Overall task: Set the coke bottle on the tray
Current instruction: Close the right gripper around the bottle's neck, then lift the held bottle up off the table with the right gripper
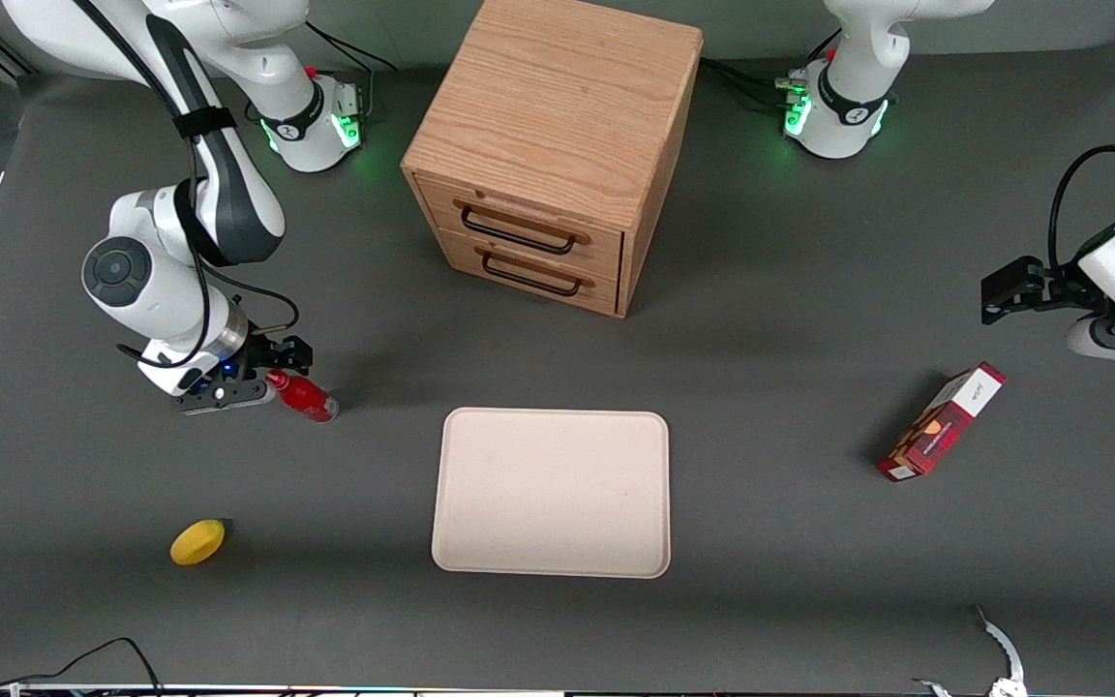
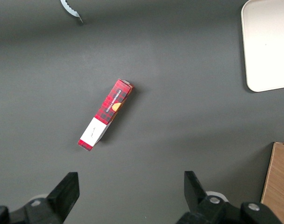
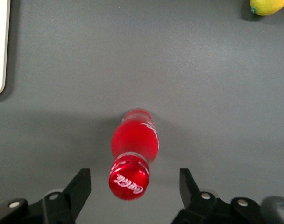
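The coke bottle (image 1: pixel 306 397) stands on the worktop at ten o'clock from the tray (image 1: pixel 552 492); the gripper (image 1: pixel 272 379) is held low with released jaws flanking its cap, ready for closing.

Coke bottle (image 3: pixel 133 144) stands between the spread end effector (image 3: pixel 132 186) fingers — untouched.

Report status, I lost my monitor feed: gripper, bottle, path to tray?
Gripper open, straddling the cap, not closed. Coke bottle standing on the table, ungrasped. Tray bare; nothing between bottle and tray.
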Controlling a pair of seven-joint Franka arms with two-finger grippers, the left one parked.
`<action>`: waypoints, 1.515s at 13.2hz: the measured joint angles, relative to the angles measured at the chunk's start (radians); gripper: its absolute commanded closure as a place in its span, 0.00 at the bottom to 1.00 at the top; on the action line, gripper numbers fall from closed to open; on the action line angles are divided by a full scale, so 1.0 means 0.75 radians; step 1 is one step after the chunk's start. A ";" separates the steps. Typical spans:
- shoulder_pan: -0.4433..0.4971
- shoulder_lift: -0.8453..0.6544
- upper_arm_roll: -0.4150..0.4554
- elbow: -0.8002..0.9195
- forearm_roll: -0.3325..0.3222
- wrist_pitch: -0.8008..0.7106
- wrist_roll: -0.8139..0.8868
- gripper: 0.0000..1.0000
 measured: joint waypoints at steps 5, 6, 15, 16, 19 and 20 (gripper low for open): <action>0.000 0.008 0.000 0.002 0.000 0.008 -0.001 0.43; 0.000 0.008 0.000 0.004 0.000 0.008 -0.001 0.45; 0.000 0.004 0.000 0.047 -0.002 -0.040 -0.002 1.00; 0.000 0.004 0.000 0.052 -0.002 -0.046 -0.002 1.00; 0.000 0.004 0.000 0.059 -0.002 -0.055 -0.002 1.00; 0.000 0.004 0.000 0.063 -0.002 -0.058 -0.002 1.00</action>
